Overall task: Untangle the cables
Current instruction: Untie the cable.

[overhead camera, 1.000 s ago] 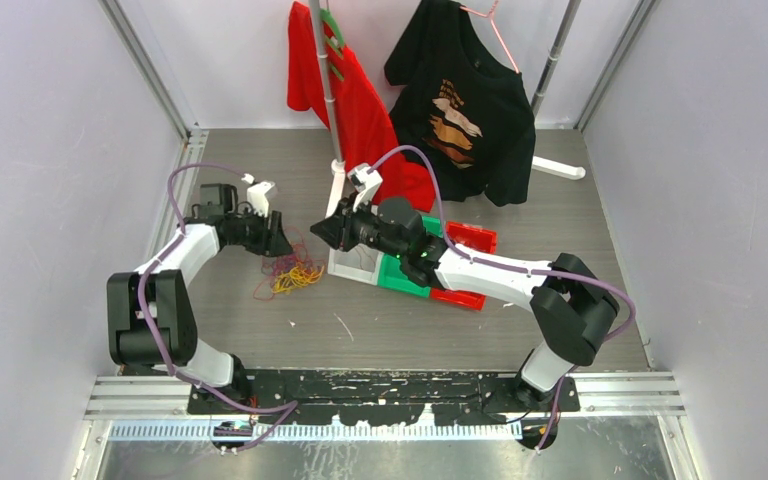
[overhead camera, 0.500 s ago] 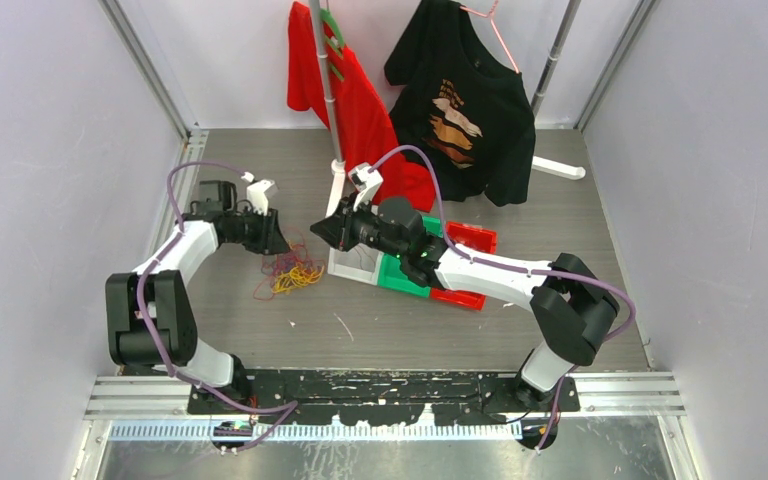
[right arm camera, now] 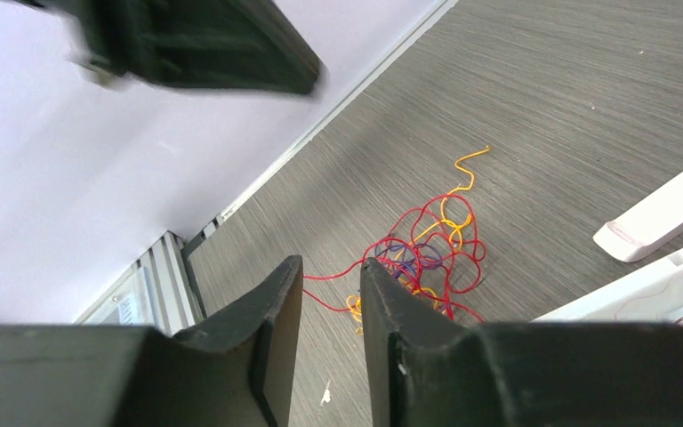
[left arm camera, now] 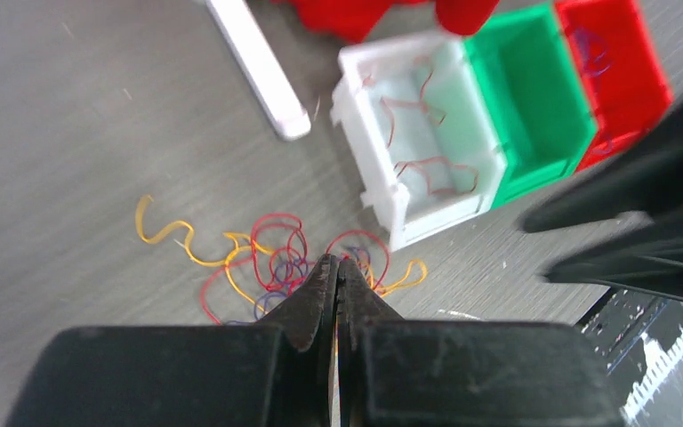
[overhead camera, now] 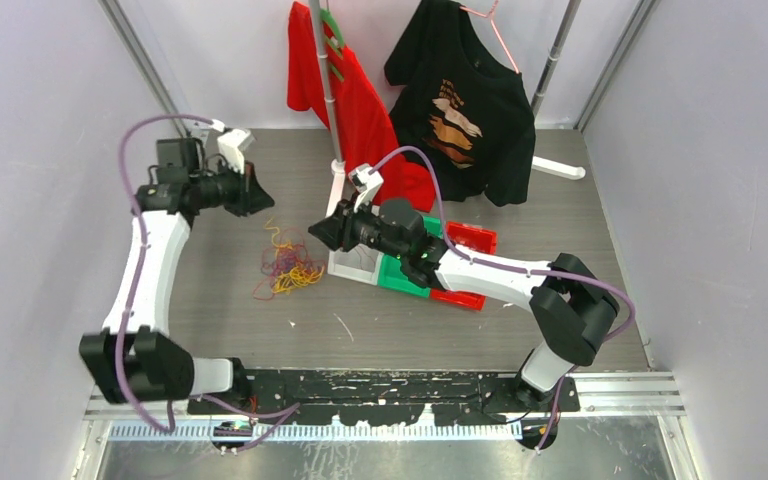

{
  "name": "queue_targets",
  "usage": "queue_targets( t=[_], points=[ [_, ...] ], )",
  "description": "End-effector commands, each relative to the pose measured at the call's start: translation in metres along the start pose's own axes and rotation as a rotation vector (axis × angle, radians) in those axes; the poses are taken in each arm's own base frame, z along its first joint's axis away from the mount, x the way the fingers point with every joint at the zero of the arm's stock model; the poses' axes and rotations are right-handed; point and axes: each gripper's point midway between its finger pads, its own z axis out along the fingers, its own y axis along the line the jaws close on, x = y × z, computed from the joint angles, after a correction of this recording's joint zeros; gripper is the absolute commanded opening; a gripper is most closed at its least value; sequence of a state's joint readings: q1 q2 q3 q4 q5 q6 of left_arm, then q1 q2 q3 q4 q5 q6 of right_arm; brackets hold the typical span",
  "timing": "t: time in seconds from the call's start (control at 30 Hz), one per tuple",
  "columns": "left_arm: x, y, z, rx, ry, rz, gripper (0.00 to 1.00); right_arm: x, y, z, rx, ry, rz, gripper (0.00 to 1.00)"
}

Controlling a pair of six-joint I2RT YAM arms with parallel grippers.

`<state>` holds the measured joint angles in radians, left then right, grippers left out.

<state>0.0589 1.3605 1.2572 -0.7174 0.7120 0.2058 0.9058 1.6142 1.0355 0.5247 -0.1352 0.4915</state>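
The cables [overhead camera: 288,268] are a loose tangle of thin red, yellow and purple strands on the grey table, left of the bins. The left wrist view looks down on the cables [left arm camera: 276,262], and the right wrist view shows the cables [right arm camera: 431,249] too. My left gripper [overhead camera: 260,192] hangs raised, behind and to the left of the pile. Its jaws are pressed together [left arm camera: 338,260], and no strand clearly shows between them. My right gripper [overhead camera: 315,230] hovers right of the tangle, slightly open [right arm camera: 331,264] and empty. Red strands [left arm camera: 427,165] lie in the white bin [left arm camera: 356,107].
A green bin [left arm camera: 520,107] and a red bin [left arm camera: 614,53] adjoin the white one. A clothes rack at the back carries a red shirt [overhead camera: 355,100] and a black shirt [overhead camera: 470,110]. Its white foot [overhead camera: 338,185] lies near the pile. Walls enclose three sides.
My left arm has risen and swung back-left away from the tangle while its jaws closed. The right gripper has hardly moved, and its jaws stand slightly wider.
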Motion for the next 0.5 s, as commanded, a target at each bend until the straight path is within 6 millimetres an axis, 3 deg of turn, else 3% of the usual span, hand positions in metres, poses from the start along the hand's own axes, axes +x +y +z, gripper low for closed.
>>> queue_targets(
  t=[0.0, 0.07, 0.1, 0.17, 0.2, 0.3, 0.47],
  points=[
    [-0.038, -0.053, -0.060, 0.021, -0.089, 0.059, 0.00, -0.032, 0.022, -0.008, -0.063, -0.111, -0.083, 0.38],
    [-0.036, -0.060, -0.066, 0.027, -0.089, 0.061, 0.00, -0.031, 0.022, -0.009, -0.058, -0.105, -0.096, 0.39],
    [-0.030, -0.058, -0.064, 0.018, -0.082, 0.048, 0.07, -0.032, 0.022, -0.009, -0.057, -0.108, -0.096, 0.40],
    [-0.010, -0.042, -0.050, -0.019, -0.044, 0.022, 0.45, -0.031, 0.023, -0.011, -0.055, -0.113, -0.096, 0.42],
    [0.003, -0.032, -0.040, -0.039, -0.016, 0.005, 0.57, -0.030, 0.023, -0.012, -0.053, -0.117, -0.097, 0.45],
    [0.037, 0.001, -0.010, -0.080, 0.078, -0.028, 0.70, -0.025, 0.022, -0.014, -0.042, -0.114, -0.113, 0.51],
    [0.069, 0.031, 0.030, -0.074, 0.156, -0.079, 0.73, -0.021, 0.020, -0.017, -0.036, -0.113, -0.121, 0.52]
  ],
)
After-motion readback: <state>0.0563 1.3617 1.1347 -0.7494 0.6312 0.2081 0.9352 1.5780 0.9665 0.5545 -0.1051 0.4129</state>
